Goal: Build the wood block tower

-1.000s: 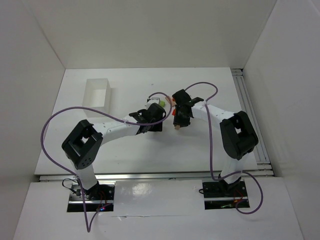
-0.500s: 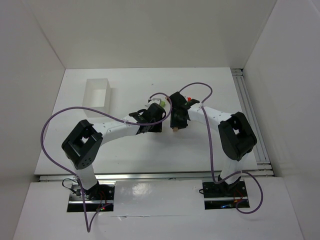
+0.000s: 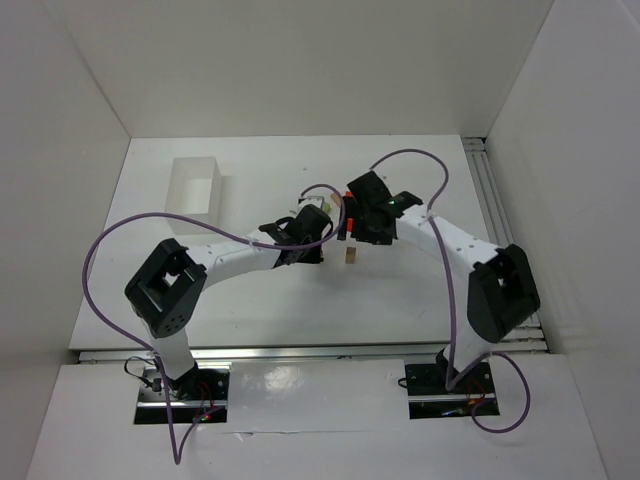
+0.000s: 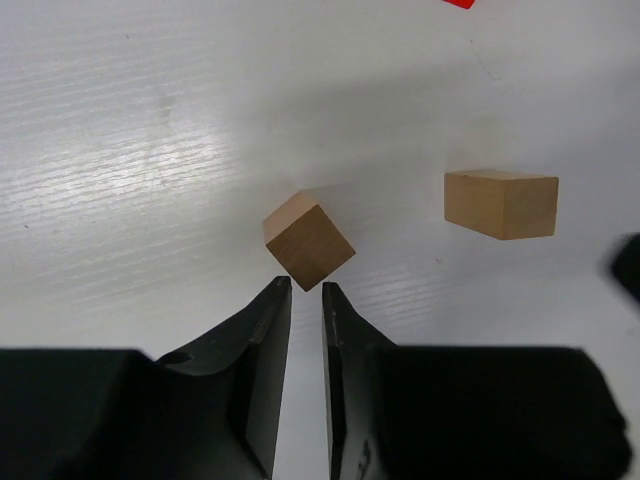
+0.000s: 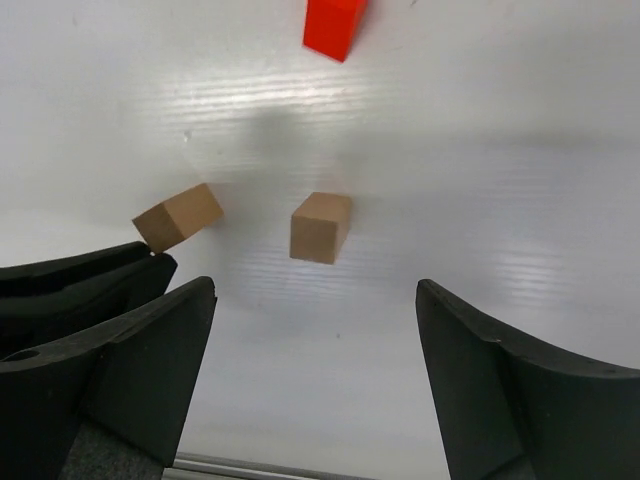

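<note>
the white tabletop [image 3: 250, 300] carries an open white box [image 3: 197, 188] near its far left corner. around the middle of the tabletop, the right fingers [image 5: 150, 340] stand wide apart and empty, with a tan block [image 5: 320, 228] lying loose ahead of them. the left fingers [image 4: 262, 340] are nearly together, gripping nothing, their tips at a second tan block [image 4: 308, 240]. a red block [image 5: 335, 25] lies nearer the far edge.

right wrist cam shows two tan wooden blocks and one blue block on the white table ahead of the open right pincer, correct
No: the third one is a red rectangular block, not blue, as the right wrist view shows. The rest holds.
</note>
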Action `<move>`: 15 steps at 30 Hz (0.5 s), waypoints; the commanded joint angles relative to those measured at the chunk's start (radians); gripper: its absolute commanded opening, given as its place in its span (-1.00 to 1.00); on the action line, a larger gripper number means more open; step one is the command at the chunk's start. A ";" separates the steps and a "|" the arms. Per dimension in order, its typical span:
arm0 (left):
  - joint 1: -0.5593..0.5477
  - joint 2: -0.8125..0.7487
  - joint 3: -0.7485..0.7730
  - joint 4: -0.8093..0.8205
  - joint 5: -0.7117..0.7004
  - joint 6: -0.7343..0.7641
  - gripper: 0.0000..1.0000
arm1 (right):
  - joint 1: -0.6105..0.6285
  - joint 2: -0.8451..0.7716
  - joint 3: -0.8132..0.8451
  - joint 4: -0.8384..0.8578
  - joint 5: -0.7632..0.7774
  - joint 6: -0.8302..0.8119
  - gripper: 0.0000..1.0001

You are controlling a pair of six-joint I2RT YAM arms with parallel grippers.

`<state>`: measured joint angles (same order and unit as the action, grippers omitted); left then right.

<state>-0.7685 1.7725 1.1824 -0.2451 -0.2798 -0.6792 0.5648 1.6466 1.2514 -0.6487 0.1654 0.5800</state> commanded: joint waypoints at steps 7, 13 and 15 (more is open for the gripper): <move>0.005 0.031 0.055 0.035 0.028 0.018 -0.46 | -0.161 -0.300 -0.101 -0.100 0.092 0.032 0.76; -0.005 0.033 0.065 0.026 0.028 0.018 0.35 | -0.229 -0.343 -0.130 -0.120 0.092 0.032 0.76; -0.005 0.024 0.065 0.017 0.028 0.018 0.44 | -0.240 -0.343 -0.130 -0.120 0.083 0.021 0.76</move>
<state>-0.7692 1.8011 1.2045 -0.2359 -0.2558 -0.6765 0.3370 1.3334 1.1290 -0.7330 0.2348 0.6014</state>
